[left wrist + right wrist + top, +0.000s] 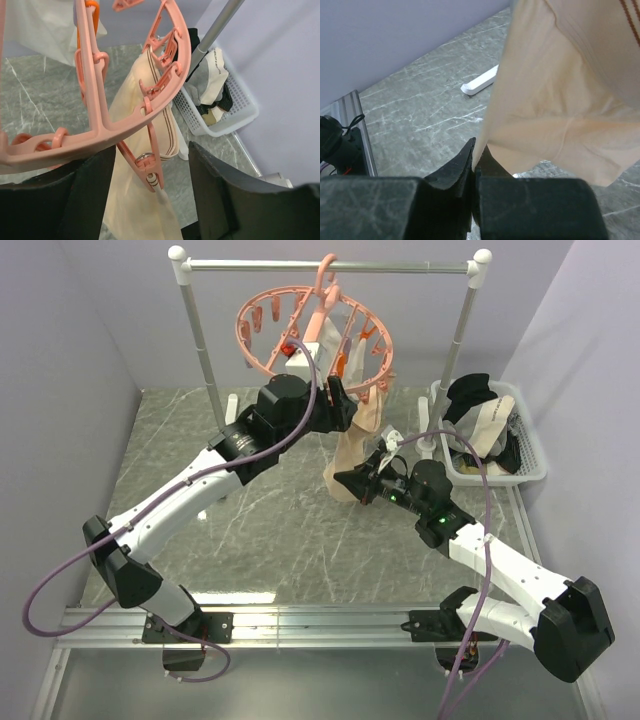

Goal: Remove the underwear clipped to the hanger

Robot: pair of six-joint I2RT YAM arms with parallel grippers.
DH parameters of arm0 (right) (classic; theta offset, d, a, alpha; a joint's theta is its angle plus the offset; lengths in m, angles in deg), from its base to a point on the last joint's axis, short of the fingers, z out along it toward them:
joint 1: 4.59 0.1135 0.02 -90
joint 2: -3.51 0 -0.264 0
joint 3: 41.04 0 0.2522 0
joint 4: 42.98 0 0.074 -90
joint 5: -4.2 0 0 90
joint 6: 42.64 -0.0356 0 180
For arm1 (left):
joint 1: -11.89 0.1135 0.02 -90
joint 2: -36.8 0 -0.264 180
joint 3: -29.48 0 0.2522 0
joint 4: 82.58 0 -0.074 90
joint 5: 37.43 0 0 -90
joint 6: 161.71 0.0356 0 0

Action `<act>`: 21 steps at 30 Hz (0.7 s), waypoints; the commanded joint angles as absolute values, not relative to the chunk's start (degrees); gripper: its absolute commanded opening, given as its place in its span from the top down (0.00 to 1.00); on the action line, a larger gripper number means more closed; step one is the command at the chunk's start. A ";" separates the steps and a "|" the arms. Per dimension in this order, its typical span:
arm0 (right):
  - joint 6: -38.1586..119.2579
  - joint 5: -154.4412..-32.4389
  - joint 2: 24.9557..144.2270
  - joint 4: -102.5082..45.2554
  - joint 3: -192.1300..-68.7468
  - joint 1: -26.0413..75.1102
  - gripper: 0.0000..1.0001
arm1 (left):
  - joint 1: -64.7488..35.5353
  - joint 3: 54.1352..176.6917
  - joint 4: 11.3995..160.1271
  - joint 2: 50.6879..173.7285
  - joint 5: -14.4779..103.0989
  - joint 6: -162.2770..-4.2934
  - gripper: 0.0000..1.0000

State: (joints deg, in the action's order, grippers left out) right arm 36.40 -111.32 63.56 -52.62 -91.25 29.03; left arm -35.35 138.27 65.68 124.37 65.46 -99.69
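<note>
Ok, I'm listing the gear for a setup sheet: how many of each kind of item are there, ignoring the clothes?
Robot arms: 2
Pink hanger: 1
Metal rail: 1
White basket: 1
Total: 5

Hanger (125, 125) is salmon pink, underwear (555, 100) is cream-beige with thin maroon stripes along one edge. Table (270, 530) is grey marble-look with white veins, and the basket (520, 474) is white.

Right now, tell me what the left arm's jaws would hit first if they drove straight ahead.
Probably the dangling salmon-pink plastic clip, hanging between the left jaws just ahead. The round salmon-pink plastic drying ring crosses above it and the cream-beige fabric garment hangs behind, though depth is unclear.
</note>
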 commanded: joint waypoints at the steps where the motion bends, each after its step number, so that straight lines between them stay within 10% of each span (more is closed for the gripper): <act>1: 37.17 -111.46 62.92 -51.90 -93.91 29.69 0.96 | -34.95 141.24 67.05 124.69 63.30 -98.77 0.36; 13: 36.82 -111.38 64.77 -51.90 -95.32 30.21 0.98 | -35.04 134.92 71.00 122.32 66.18 -101.41 0.35; 21: 37.52 -111.20 65.30 -51.11 -95.94 30.83 1.00 | -35.04 132.37 73.29 121.18 68.65 -102.12 0.62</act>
State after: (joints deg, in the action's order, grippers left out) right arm 36.62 -111.32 64.98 -50.46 -93.17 30.08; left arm -35.26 132.28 69.46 123.93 66.88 -101.62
